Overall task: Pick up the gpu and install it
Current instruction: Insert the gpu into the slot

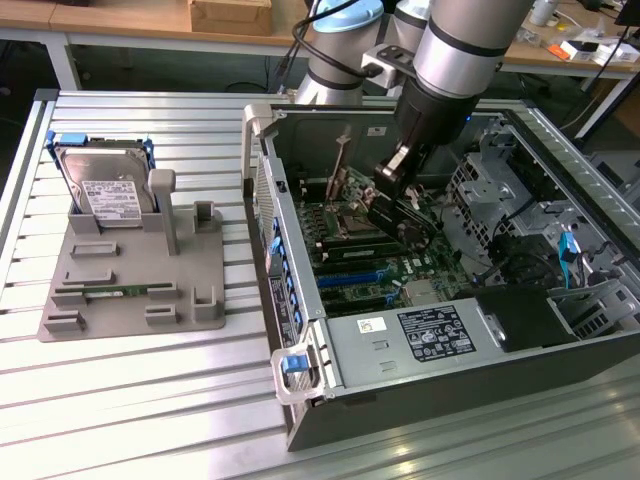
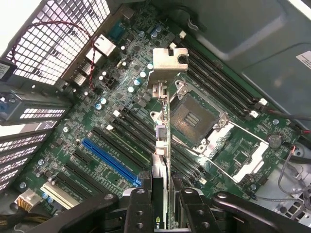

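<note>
My gripper (image 1: 392, 185) is inside the open computer case (image 1: 400, 340), above the motherboard (image 1: 370, 250). It is shut on the gpu (image 1: 408, 225), a slim dark card held off the board. In the wrist view the gripper (image 2: 165, 208) clamps the gpu (image 2: 163, 145) edge-on between its black fingers (image 2: 141, 208). The card's silver end bracket (image 2: 167, 63) points away from the wrist. The card hangs over the area between the CPU socket (image 2: 194, 116) and the blue expansion slot (image 2: 109, 160), touching neither.
A grey fixture (image 1: 130, 270) on the slatted table at the exterior view's left holds a silver hard drive (image 1: 100, 190) and a green memory stick (image 1: 120, 290). Case walls, a drive cage (image 1: 480, 190), cables and a power supply (image 1: 430, 335) surround the board.
</note>
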Robot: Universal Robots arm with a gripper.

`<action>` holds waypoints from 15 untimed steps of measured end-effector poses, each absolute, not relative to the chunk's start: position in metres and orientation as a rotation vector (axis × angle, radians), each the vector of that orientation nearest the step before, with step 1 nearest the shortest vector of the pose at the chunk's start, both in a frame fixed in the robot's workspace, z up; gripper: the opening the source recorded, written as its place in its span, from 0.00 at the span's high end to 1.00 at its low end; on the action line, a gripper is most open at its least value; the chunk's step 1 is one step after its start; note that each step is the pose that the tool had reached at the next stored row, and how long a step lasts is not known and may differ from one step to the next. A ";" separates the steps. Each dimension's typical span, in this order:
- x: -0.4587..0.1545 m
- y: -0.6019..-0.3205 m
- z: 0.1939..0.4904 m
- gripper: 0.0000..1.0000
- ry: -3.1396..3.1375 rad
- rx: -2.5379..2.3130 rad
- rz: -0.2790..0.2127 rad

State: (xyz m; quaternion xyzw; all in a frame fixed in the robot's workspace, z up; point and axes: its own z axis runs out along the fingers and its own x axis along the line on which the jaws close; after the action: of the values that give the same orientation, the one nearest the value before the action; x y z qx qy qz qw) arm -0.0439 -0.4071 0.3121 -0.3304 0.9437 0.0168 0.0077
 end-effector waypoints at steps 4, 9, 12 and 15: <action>-0.044 -0.407 0.312 0.74 2.938 -1.066 0.053; -0.044 -0.407 0.311 0.74 2.922 -1.113 0.053; -0.044 -0.407 0.311 0.74 2.912 -1.138 0.053; -0.044 -0.407 0.311 0.74 2.908 -1.150 0.053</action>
State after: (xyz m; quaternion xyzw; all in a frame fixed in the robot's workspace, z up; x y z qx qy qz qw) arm -0.0438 -0.4071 0.3107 -0.3677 0.9298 0.0171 0.0071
